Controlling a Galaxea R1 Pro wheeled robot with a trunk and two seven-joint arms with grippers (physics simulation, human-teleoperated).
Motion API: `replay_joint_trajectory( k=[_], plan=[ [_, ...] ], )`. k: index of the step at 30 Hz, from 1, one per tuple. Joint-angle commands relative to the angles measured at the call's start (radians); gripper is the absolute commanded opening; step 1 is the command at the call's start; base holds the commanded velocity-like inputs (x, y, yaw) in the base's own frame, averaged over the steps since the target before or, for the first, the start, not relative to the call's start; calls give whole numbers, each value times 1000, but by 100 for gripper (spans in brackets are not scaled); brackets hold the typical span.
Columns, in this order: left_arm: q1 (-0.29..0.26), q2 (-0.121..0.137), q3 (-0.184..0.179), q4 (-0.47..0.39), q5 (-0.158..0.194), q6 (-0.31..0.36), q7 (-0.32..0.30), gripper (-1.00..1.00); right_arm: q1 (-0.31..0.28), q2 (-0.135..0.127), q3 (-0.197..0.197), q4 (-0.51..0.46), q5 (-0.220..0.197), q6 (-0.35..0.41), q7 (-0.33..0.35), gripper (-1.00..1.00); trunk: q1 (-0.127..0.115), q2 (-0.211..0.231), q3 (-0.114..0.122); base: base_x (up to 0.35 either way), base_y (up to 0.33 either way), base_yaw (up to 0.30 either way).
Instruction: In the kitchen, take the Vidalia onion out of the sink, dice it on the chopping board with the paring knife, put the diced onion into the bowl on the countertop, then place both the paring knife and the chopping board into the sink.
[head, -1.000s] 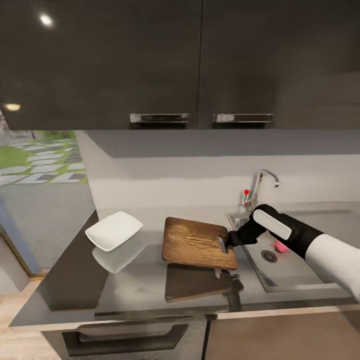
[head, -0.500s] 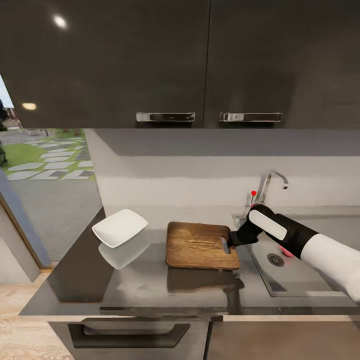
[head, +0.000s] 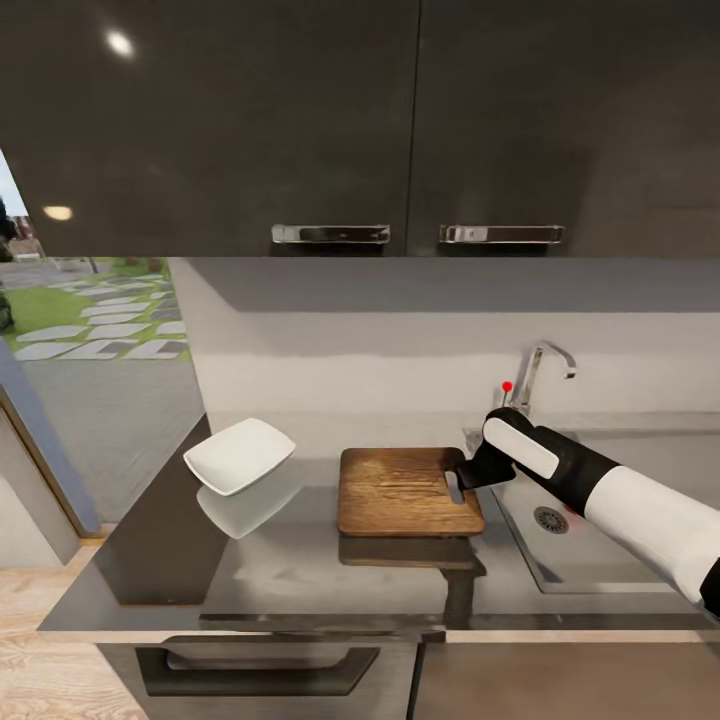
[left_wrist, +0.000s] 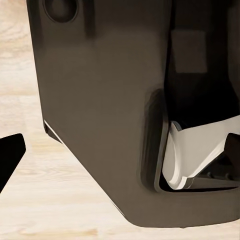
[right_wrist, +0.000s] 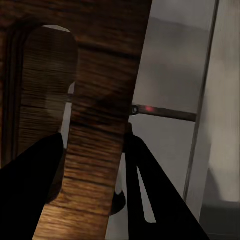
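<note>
— So how far along does it look?

— Late, I'd judge: the right gripper (head: 463, 474) has its fingers (right_wrist: 30, 190) clamped on the slotted end of the brown wooden chopping board (head: 405, 490), lifted above the glossy grey tabletop (head: 300, 570).

— And what's left?

— Lowering it flat onto the counter beside the matte grey sink (head: 600, 555). The arm reaches across that sink, elbow out. Left of the board sits the white squarish bowl (head: 240, 455).

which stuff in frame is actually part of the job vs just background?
Part of the job:
- chopping board, handle end held by the right gripper
- bowl on the countertop

Just there:
- sink, tap behind it
- upper cabinets
- drawer below the counter
- wood floor
</note>
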Motion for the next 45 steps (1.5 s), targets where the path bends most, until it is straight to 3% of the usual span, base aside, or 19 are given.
replay_joint_trajectory(
  k=[1,9,14,15,18,30,45],
  plan=[
    [0,0,1,-2,1,-1,0,100,-2,-2,4,-1,-9,0,-9,-100,0,-1,-1,0,-61,0],
    [0,0,1,-2,1,-1,0,100,-2,-3,5,0,-13,0,-9,-100,0,-1,-1,0,-159,0],
    [0,0,1,-2,1,-1,0,100,-2,-5,7,6,-95,0,-9,-100,0,-1,-1,0,-18,0],
    [0,0,1,-2,1,-1,0,100,-2,-5,10,8,-134,0,-9,-100,0,-1,-1,0,-2,0],
    [0,0,1,-2,1,-1,0,100,-2,-5,15,9,-166,0,-9,-100,0,-1,-1,0,-1,0],
    [0,0,1,-2,1,-1,0,100,-2,-5,42,30,-173,0,-9,-100,0,-1,-1,0,0,0],
    [0,0,1,-2,1,-3,0,100,-2,-5,48,54,-173,0,-9,-100,0,-1,-1,0,0,0]
  ],
)
